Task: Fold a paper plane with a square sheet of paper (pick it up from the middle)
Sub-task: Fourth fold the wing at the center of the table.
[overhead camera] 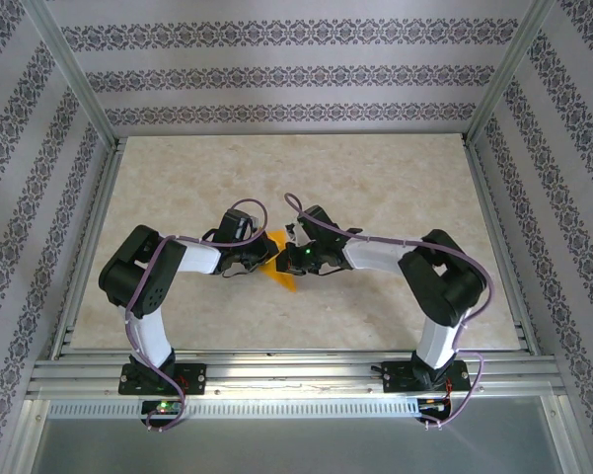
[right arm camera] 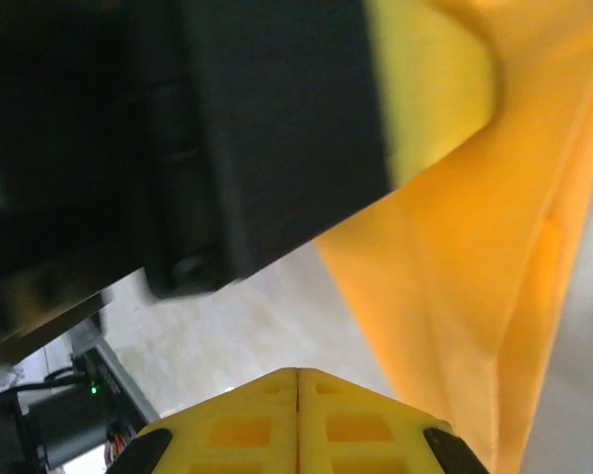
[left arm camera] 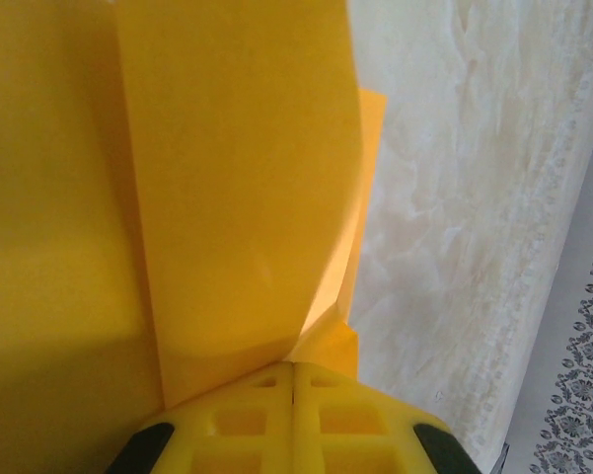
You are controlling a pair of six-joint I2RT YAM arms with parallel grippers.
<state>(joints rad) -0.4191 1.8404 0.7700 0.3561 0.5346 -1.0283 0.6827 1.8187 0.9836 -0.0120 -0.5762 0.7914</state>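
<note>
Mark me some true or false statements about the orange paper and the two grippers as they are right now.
1. The orange paper lies as a flat, unfolded square. False: it is folded, with overlapping layers and creases.
2. The left gripper is shut on the orange paper. True.
3. The right gripper has its jaws wide open. False: its fingers are pressed together.
4. The two grippers meet near the middle of the table. True.
</note>
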